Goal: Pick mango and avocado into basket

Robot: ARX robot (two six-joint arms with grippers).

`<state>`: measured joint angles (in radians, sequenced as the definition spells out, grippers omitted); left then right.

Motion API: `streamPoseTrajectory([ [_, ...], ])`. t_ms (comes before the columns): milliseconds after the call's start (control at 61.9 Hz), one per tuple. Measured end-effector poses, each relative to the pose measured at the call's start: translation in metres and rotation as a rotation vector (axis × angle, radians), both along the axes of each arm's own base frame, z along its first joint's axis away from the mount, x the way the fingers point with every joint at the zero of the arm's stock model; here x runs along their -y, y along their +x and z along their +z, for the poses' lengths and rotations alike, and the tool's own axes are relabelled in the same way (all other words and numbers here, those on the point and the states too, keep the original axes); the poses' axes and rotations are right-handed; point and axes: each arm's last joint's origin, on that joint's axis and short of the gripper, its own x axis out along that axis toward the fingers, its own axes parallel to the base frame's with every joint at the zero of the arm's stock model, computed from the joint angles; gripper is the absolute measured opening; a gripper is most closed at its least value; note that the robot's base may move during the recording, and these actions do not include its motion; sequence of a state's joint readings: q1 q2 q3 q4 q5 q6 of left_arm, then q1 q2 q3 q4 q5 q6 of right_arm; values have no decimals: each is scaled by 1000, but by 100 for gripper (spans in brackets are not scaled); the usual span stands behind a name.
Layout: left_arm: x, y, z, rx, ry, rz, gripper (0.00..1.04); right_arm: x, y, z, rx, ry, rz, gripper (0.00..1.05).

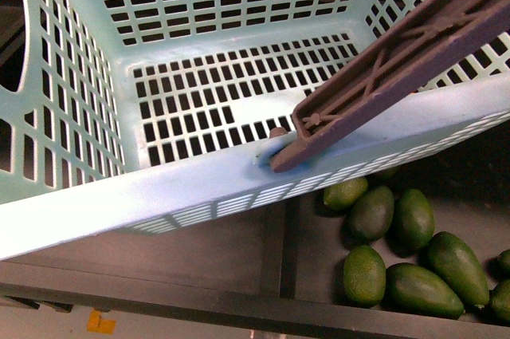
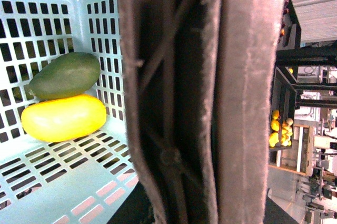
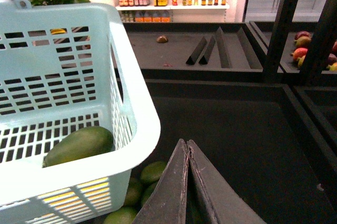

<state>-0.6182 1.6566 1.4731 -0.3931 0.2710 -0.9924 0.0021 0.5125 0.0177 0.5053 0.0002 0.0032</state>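
The aqua basket (image 1: 199, 183) hangs tilted and fills most of the front view. Its brown-grey handle (image 1: 398, 64) crosses the right side. In the left wrist view the handle (image 2: 210, 103) fills the middle, and my left gripper is shut on it with its own fingers hidden. Inside the basket (image 2: 68, 176) the yellow mango (image 2: 63, 117) lies on the floor, with the dark green avocado (image 2: 66, 75) resting against it. My right gripper (image 3: 187, 145) is shut on nothing, just beside the basket's rim (image 3: 134, 103). The avocado (image 3: 79, 145) shows through the open mouth.
Several loose avocados (image 1: 398, 251) lie in a dark bin below the basket and under my right gripper (image 3: 152, 172). Black posts (image 3: 284, 23) and dark dividers (image 3: 210, 50) stand beyond. Reddish fruits (image 3: 300, 52) sit far right, and a crate of yellow fruits (image 2: 281, 129) is in the distance.
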Motion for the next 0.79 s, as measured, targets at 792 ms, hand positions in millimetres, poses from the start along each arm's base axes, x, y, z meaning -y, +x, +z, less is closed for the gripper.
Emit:
streamPoseTrajectory([
  [792,-1,0,0,4,4,8,15,0,-24,1,7,0,0,2],
])
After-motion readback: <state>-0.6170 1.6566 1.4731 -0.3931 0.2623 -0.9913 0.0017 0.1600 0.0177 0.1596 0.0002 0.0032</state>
